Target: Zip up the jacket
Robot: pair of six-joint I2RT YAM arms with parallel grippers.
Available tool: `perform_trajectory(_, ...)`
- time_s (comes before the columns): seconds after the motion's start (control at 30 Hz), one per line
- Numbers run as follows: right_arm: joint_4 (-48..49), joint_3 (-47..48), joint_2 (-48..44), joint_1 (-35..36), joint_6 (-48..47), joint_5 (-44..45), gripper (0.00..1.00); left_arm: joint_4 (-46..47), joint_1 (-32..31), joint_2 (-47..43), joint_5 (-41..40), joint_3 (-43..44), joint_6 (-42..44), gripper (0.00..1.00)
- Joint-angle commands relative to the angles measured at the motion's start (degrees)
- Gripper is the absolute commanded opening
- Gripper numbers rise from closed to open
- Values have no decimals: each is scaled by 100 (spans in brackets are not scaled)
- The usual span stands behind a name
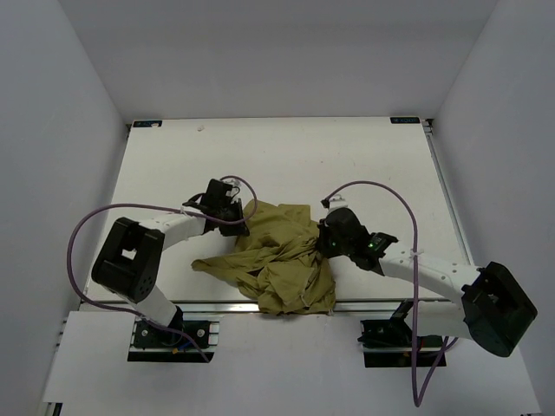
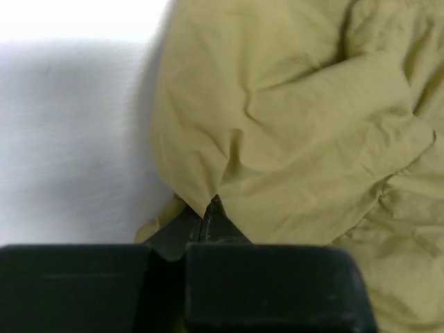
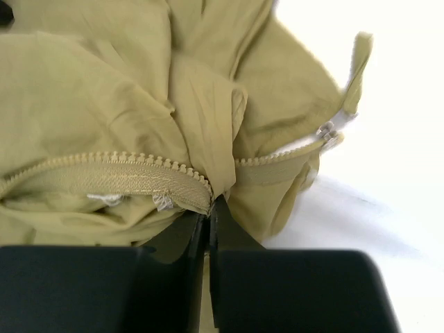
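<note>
Near the front edge of the table, the jacket lies bunched up between my two arms. Left gripper: fingers pinched almost together on a fold at the jacket's far-left edge, with cloth draped over the tips. Right gripper: fingers nearly closed too, clamping fabric just under the zipper teeth. Slider sits off to the right, not touched.

The left arm and right arm are bent inward, wrists lowered and facing each other. The left gripper is pinched closed on a fold of the jacket. The right gripper is clamped closed on its zipper edge.
</note>
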Motion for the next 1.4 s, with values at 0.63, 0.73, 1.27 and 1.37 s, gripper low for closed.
perform_trajectory(0.63, -409, 5973, -219, -583, -3168, 4384, 0, -475, -23, -1092, -1840, 6228, 724, 0)
perform_trajectory(0.73, -330, 5770, -834, -583, -3204, 4184, 0, -141, -31, -1830, -1955, 5508, 671, 0)
perform_trajectory(1.27, -1192, 8749, -942, -592, -3669, 1133, 0, -140, -23, -2754, -1015, 7131, 715, 0)
perform_trajectory(1.37, -972, 8337, -960, -583, -3836, 1369, 0, 71, -22, -2895, -1032, 6728, 715, 0)
